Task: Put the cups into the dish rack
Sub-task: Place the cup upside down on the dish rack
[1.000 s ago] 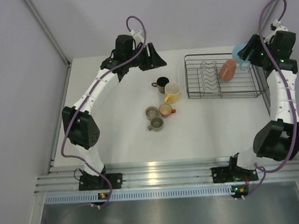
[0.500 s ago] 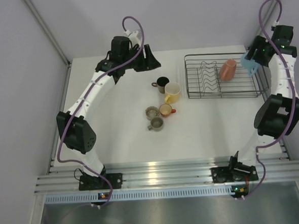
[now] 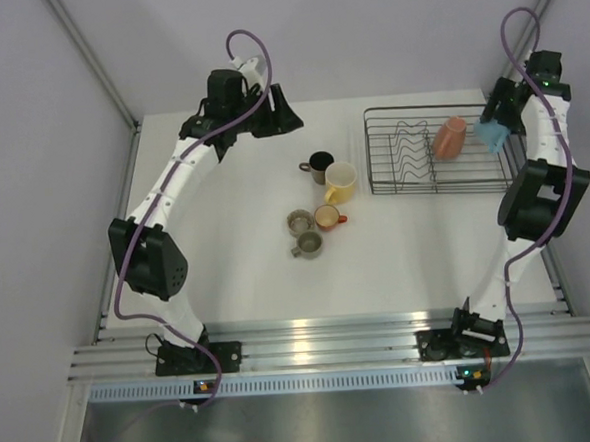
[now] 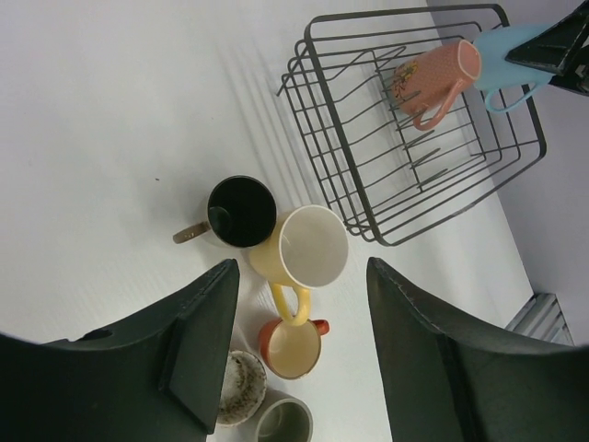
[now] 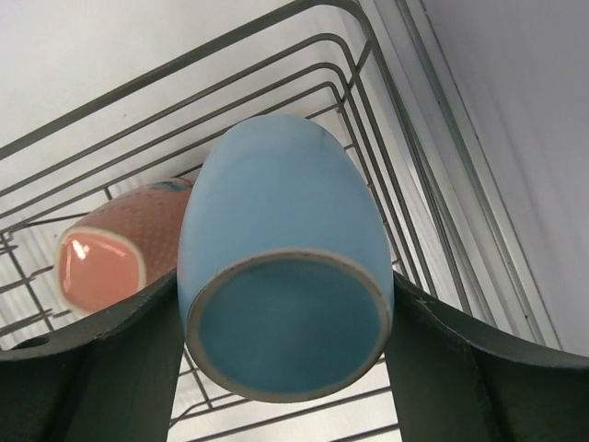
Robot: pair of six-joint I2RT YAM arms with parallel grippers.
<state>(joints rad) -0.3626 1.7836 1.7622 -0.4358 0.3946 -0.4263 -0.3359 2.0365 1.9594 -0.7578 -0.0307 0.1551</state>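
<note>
The black wire dish rack (image 3: 371, 152) stands at the back right with a pink-salmon cup (image 3: 449, 138) lying inside. My right gripper (image 3: 497, 118) is shut on the light blue cup (image 5: 281, 239) and holds it over the rack's right end (image 5: 386, 184), beside the pink cup (image 5: 115, 249). My left gripper (image 4: 301, 272) hangs open and empty, high above the loose cups. These are a dark brown cup (image 4: 241, 211), a yellow one (image 4: 308, 247), a small orange one (image 4: 293, 348) and two grey-olive ones (image 4: 241, 387) (image 4: 283, 422).
The five loose cups cluster mid-table, left of the rack (image 4: 350, 198). A metal rail (image 3: 303, 346) with both arm bases runs along the near edge. Walls close in on the left and right.
My right arm has carried the blue cup from behind the rack's back right corner forward to its right end. My left gripper has drifted left and opened slightly wider.
</note>
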